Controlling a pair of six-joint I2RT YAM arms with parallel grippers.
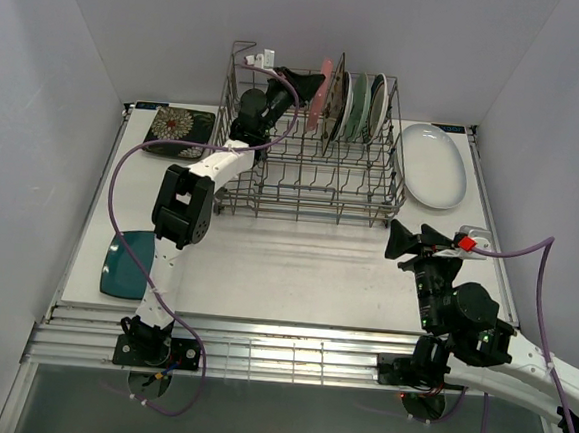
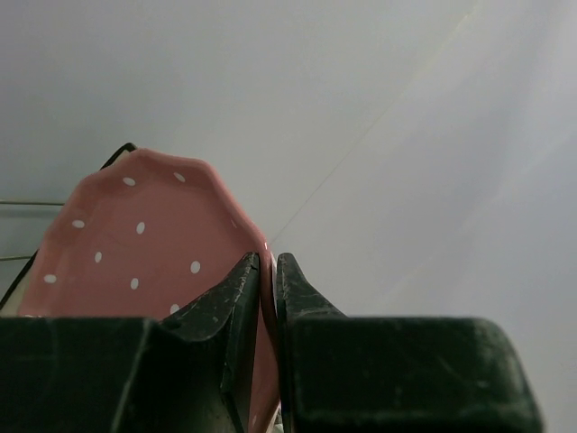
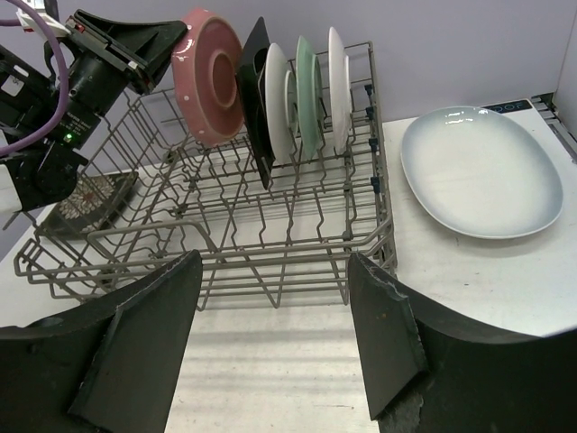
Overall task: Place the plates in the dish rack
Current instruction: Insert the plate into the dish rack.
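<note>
left pincer (image 2: 268,263) pinches the pink dotted plate (image 2: 135,244) by its rim, held upright in the dish rack (image 1: 302,182) beside the black plate (image 3: 255,99), likely for slotting edge-down; right pincer (image 3: 273,289) hangs spread and empty

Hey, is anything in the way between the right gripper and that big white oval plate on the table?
Nothing visible. Only bare table lies between the right gripper, jaws open, and the oval plate; the dish rack stands off to the plate's left.

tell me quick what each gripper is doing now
left gripper: shut on the rim of the pink dotted plate
right gripper: open, empty
</note>
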